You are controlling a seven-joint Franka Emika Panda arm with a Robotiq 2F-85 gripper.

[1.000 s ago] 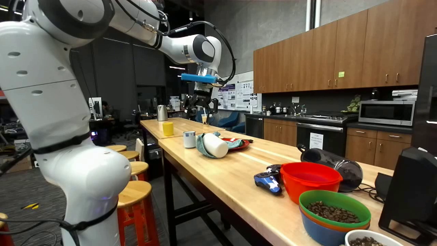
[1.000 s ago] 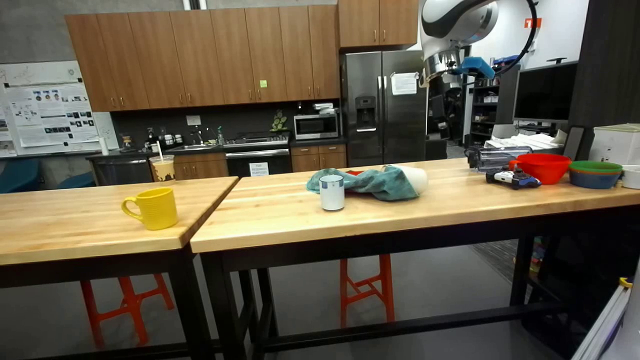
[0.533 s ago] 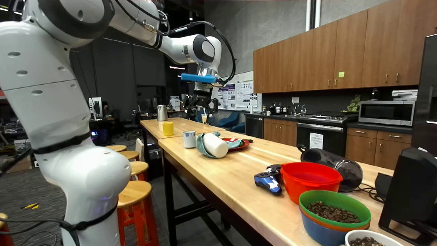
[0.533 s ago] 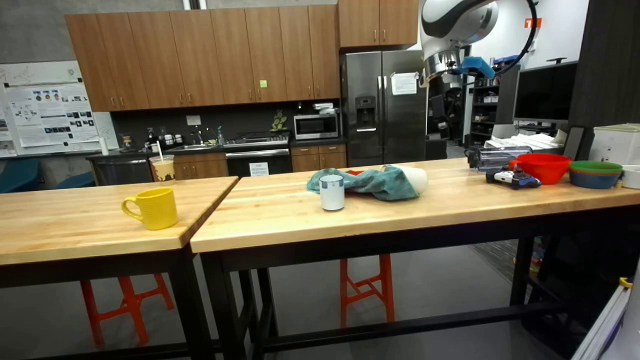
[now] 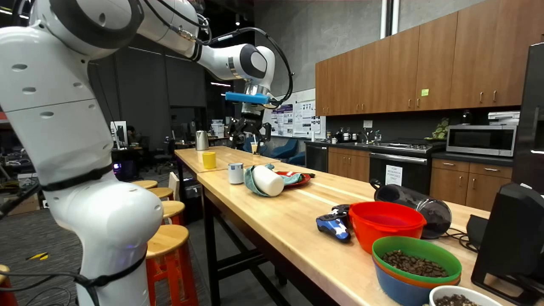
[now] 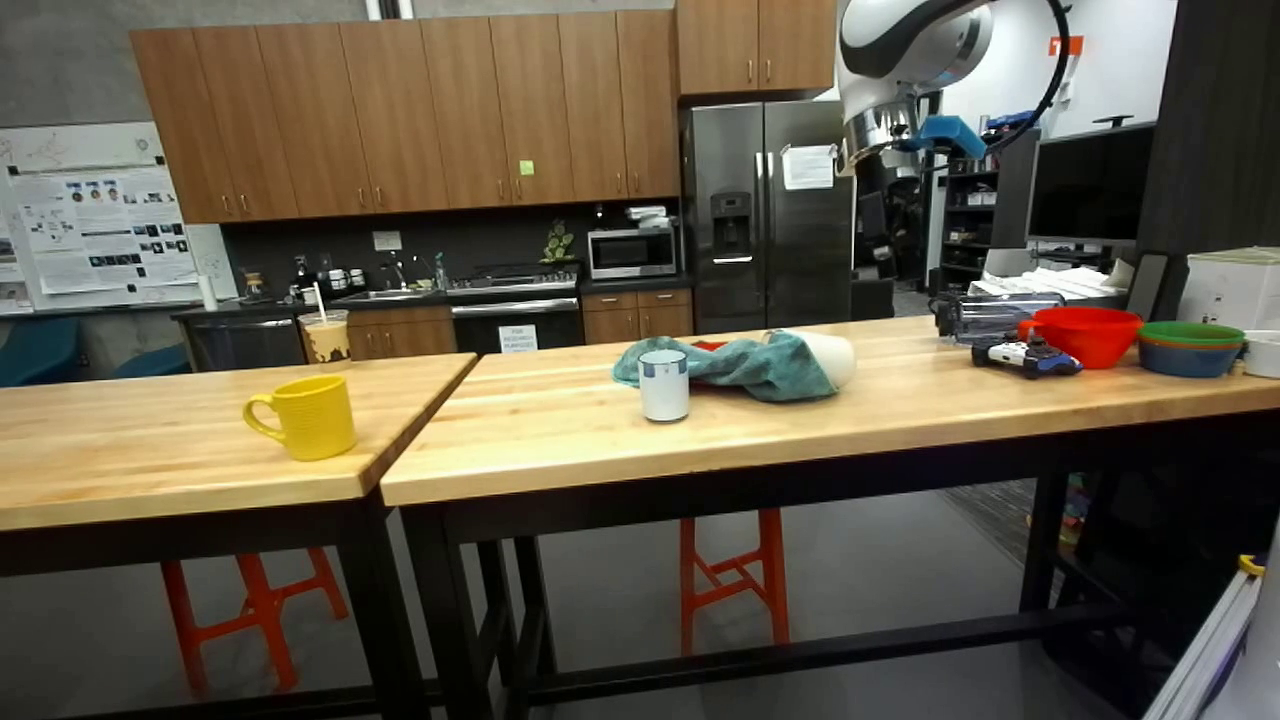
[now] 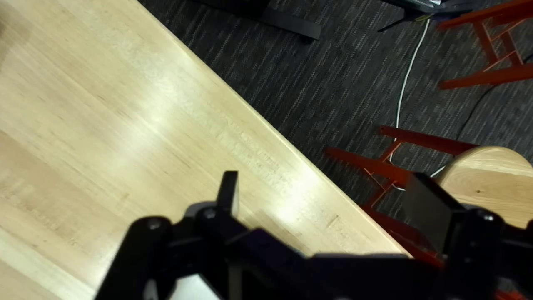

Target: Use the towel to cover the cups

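Observation:
A crumpled teal towel [image 6: 745,368] lies on the table, also visible in an exterior view [image 5: 253,183]. A white cup [image 5: 269,180] lies on its side against the towel, which wraps around one end; it also shows in an exterior view [image 6: 830,358]. A small white cup with a blue-patched rim [image 6: 664,388] stands upright beside the towel [image 5: 236,173]. A yellow mug [image 6: 318,418] stands upright on the adjoining table [image 5: 208,160]. My gripper [image 5: 250,134] is open and empty, high above the table; its spread fingers [image 7: 327,191] show in the wrist view.
A red plate [image 5: 302,180] lies partly under the towel. A game controller [image 5: 334,225], a red bowl [image 5: 384,223], stacked bowls [image 5: 401,282] and a dark clear pitcher [image 5: 429,212] on its side are at one end. An iced drink [image 6: 326,338] stands near the mug. Stools [image 7: 491,179] stand past the table edge.
My arm has shifted very slightly, a little to the left in an exterior view. The towel, cups and mug have not moved.

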